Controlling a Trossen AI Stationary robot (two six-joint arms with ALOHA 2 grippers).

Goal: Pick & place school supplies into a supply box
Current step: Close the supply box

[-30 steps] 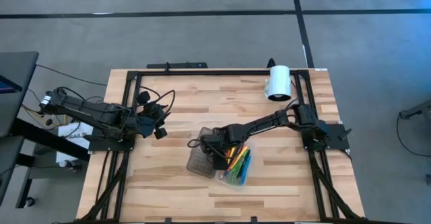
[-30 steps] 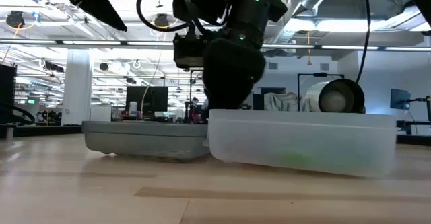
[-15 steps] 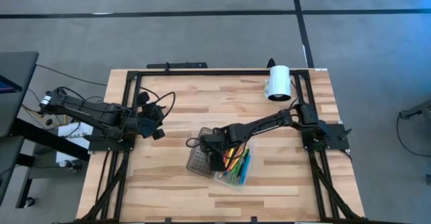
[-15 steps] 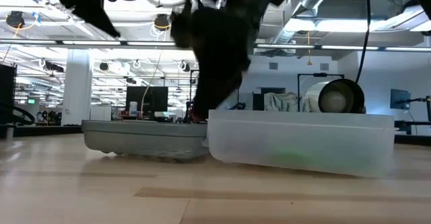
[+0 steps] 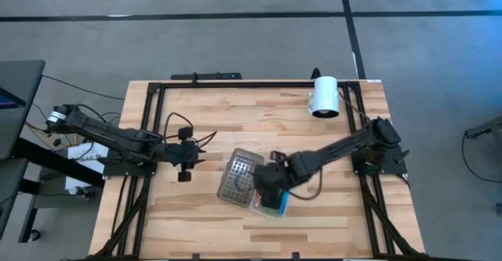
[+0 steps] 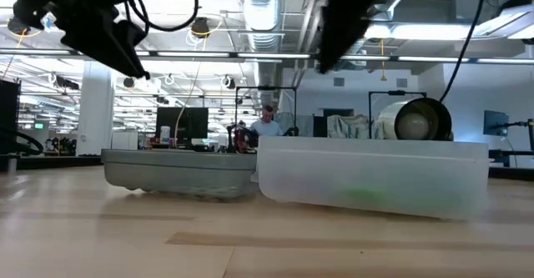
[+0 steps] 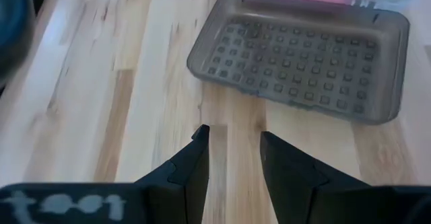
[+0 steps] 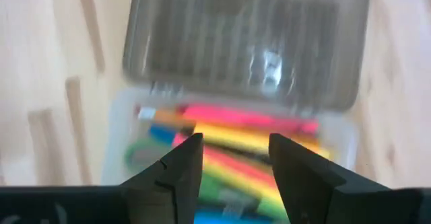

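Note:
The supply box [image 5: 271,201] is a clear tray with its grey dotted lid [image 5: 238,175] swung open flat on the table beside it. Pink, yellow, orange, green and blue pens [image 8: 229,133] lie inside the tray. My right gripper [image 8: 232,150] hovers open above the tray [image 5: 271,184], looking down on the pens. My left gripper [image 7: 232,143] is open well above the wood [image 5: 184,165], left of the lid [image 7: 300,56], pointing at it. In the low view the tray [image 6: 371,178] and lid [image 6: 179,174] rest flat on the table. Scissors do not plainly show.
A white cylinder [image 5: 324,96] lies near the table's far right corner, also seen behind the tray as the white cylinder [image 6: 413,119]. Black frame rails [image 5: 149,128] run along the table's left, right and far sides. Bare wood lies near the box's near side.
My right gripper has risen from low at the box's hinge and shifted toward the table's near right, now over the tray. My left gripper has moved toward the near edge and the lid, coming lower. The box has stayed put.

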